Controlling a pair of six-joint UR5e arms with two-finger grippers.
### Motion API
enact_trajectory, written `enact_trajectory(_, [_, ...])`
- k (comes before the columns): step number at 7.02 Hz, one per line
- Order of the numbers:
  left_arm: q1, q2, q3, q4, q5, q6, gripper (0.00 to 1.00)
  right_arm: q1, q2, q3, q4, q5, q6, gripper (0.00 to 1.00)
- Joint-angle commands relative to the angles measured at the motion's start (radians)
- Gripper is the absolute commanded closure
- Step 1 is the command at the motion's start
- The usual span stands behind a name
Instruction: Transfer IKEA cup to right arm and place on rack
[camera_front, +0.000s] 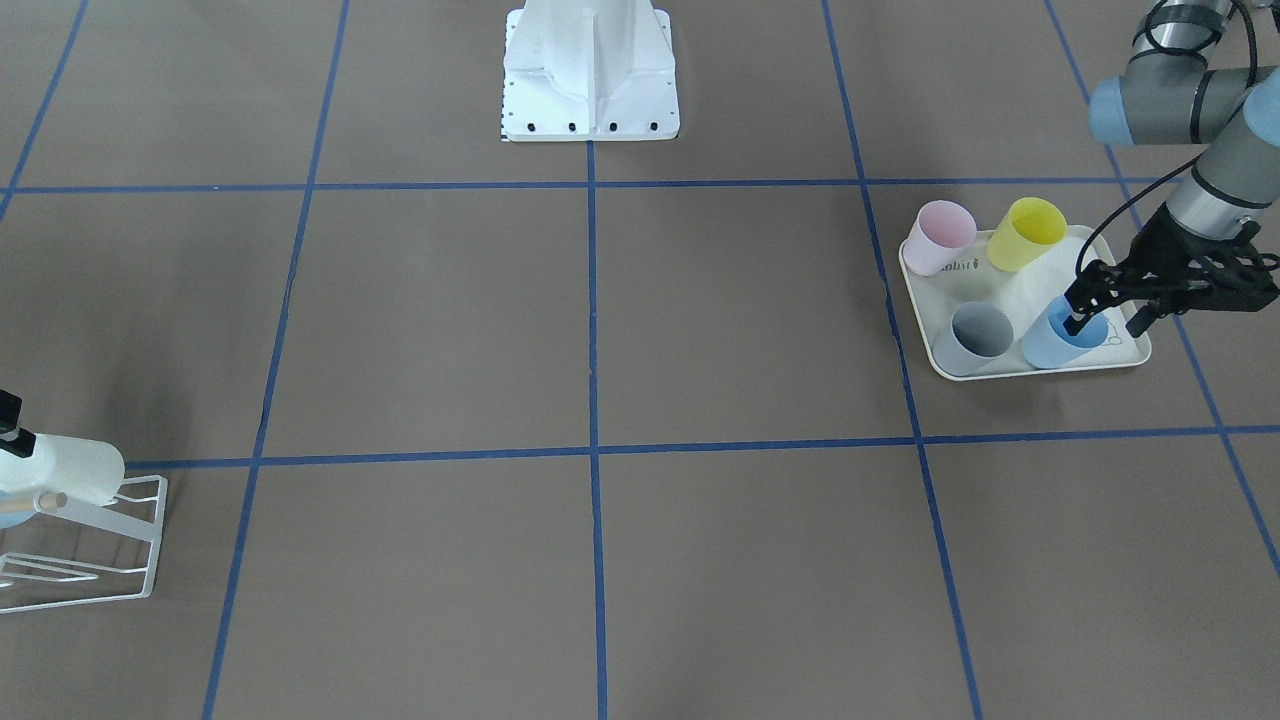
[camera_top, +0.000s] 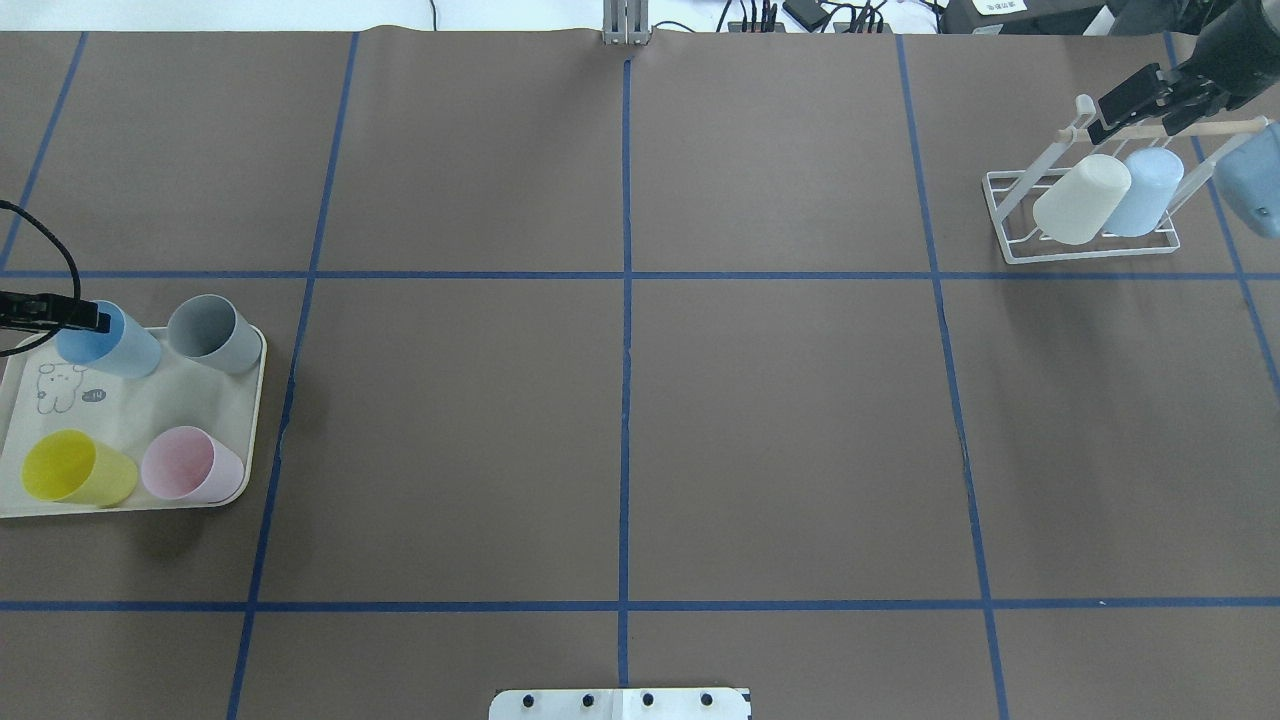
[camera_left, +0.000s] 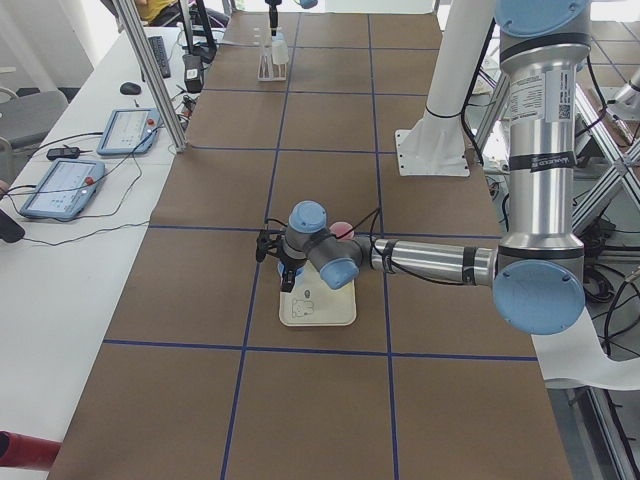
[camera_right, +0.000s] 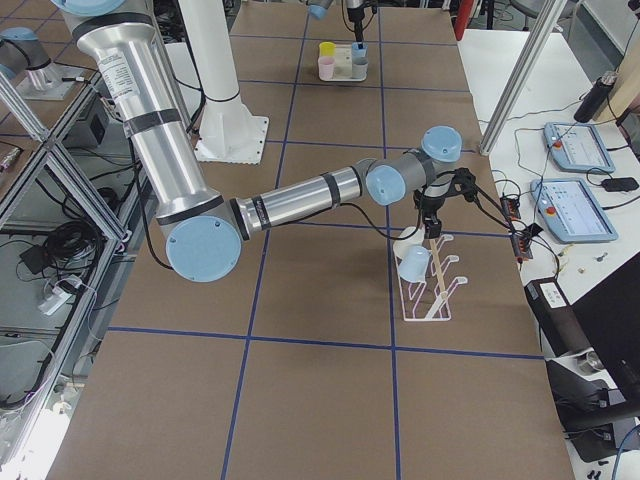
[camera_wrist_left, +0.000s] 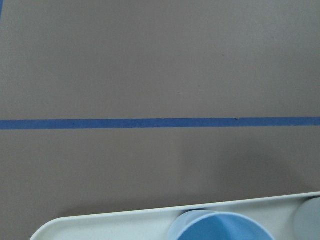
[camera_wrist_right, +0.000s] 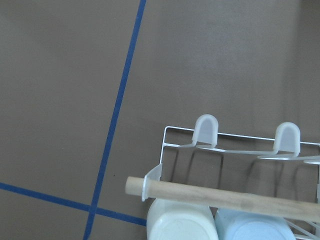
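Note:
A blue IKEA cup (camera_front: 1055, 345) stands at a front corner of a cream tray (camera_front: 1030, 285). My left gripper (camera_front: 1108, 322) is open, one finger inside the cup's mouth and the other outside its wall. In the overhead view only one fingertip shows at the blue cup (camera_top: 115, 350). At the opposite end of the table stands the white wire rack (camera_top: 1090, 253), with a cream cup (camera_top: 1080, 200) and a light blue cup (camera_top: 1145, 190) hung on its prongs. Just above the rack's wooden dowel (camera_wrist_right: 210, 195) hovers my right gripper (camera_top: 1150, 105), open and holding nothing.
A grey cup (camera_top: 212, 332), a yellow cup (camera_top: 75, 468) and a pink cup (camera_top: 190, 465) also stand on the tray (camera_top: 130, 400). The robot's white base (camera_front: 590, 80) is at the table's middle edge. Blue tape lines grid the brown tabletop.

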Motion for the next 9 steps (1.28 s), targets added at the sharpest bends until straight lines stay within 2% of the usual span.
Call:
enact_trajectory(1, [0.009,0.001,0.006,-0.001,-0.002,-0.002,0.31,0.0,-0.001,0.002,0.0,-0.001,0.0,0.01])
enact_trajectory(2, [0.026,0.001,0.009,-0.001,0.0,-0.009,0.5,0.0,-0.001,0.001,0.0,-0.001,0.0,0.01])
enact_trajectory(4, [0.027,0.004,0.01,0.002,0.006,-0.014,0.95,0.0,0.001,0.007,0.0,0.001,0.002,0.01])
enact_trajectory(5, [0.024,0.007,0.012,0.003,0.004,-0.011,1.0,0.0,0.001,0.005,0.0,0.001,0.002,0.01])
enact_trajectory(7, [-0.043,0.052,-0.061,0.007,-0.005,0.001,1.0,0.0,0.001,0.008,0.0,0.002,0.002,0.01])
enact_trajectory(8, [-0.147,0.095,-0.115,0.0,-0.04,0.001,1.0,0.0,-0.001,0.013,0.0,0.001,0.0,0.01])
enact_trajectory(9, [-0.26,0.15,-0.214,0.002,-0.092,0.001,1.0,0.002,-0.001,0.033,0.0,-0.001,0.001,0.01])
